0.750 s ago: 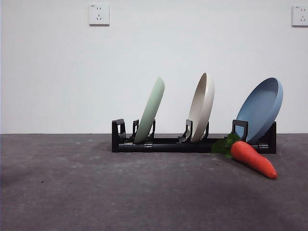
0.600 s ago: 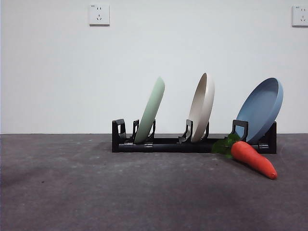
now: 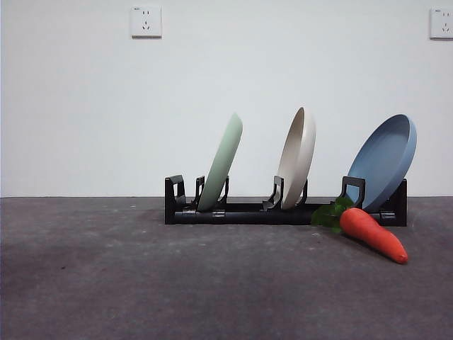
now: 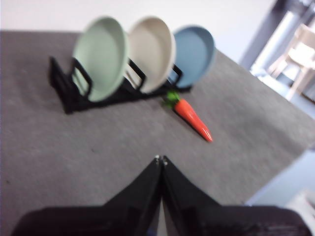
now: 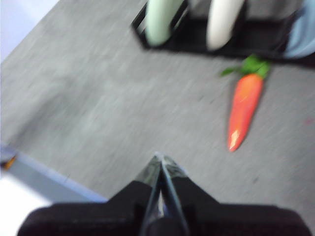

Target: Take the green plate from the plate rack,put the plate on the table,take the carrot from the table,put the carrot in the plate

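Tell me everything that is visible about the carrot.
The carrot is an orange-red toy with a smooth, slightly shiny skin, tapering to a blunt tip, and a bunch of dark green leaves at its thick end. It lies flat on the grey table, in front of the black plate rack, near the end that holds the blue plate. Its leaves point toward the rack and its tip points away from it. No gripper touches it.

Left gripper point(image 4: 160, 159) fingers pressed together, holding nothing; right gripper point(image 5: 158, 156) likewise.
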Tool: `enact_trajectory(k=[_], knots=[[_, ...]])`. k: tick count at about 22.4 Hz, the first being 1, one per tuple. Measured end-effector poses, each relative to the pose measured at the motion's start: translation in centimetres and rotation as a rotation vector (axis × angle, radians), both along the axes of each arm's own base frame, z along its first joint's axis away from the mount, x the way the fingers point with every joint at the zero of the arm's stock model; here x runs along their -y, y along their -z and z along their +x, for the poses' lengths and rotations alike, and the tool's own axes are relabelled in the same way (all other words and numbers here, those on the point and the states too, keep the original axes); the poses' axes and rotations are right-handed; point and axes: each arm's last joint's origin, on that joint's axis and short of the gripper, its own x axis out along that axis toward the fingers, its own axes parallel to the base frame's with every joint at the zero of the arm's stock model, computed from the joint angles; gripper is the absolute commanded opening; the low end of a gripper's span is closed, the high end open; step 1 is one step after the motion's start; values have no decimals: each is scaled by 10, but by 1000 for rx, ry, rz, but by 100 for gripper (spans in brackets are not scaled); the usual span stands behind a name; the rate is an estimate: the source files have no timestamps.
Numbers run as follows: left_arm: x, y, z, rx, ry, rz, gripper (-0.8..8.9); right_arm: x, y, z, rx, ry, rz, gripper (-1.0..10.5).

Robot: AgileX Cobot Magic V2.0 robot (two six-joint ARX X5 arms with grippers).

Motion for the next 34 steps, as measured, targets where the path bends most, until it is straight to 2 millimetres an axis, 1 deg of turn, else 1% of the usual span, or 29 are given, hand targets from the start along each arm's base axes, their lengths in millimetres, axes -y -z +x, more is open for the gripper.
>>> enact_trajectory(k=[3,5,6,7,8,9,10,11,16,22,25,28,34], knots=[[0,-6,-6,-34,58,33,-6,-2,6,2,-100,-77,11,-10],[0,-6,-8,-40,72,44,3,-2,8,4,-118,-90,-3,7],[0,-5,-8,-45,73,47,23,-2,8,4,-117,-92,-5,19],[0,-4,-9,-53,74,49,144,-2,8,4,-115,-95,-8,121],[0,-4,-9,-56,74,49,300,-2,8,4,-113,-96,-10,252],[0,-4,-9,-58,74,49,484,-2,8,4,-113,-93,-13,434],[0,-4,-9,-57,74,50,539,-2,8,4,-113,-93,-13,575],[0,-4,-9,-57,74,50,535,-2,8,4,-113,-93,-13,637],[1,-4,-7,-55,74,50,535,-2,8,4,-113,-93,-13,634],[2,-5,6,-62,75,49,535,-2,8,4,-114,-94,-12,633],[3,-8,19,-44,74,43,535,-2,8,4,-112,-91,-15,630],[5,-12,36,-10,84,27,535,-2,8,4,-113,-91,-15,630],[22,-17,76,49,148,-19,535,-2,9,7,-123,-91,-16,630]])
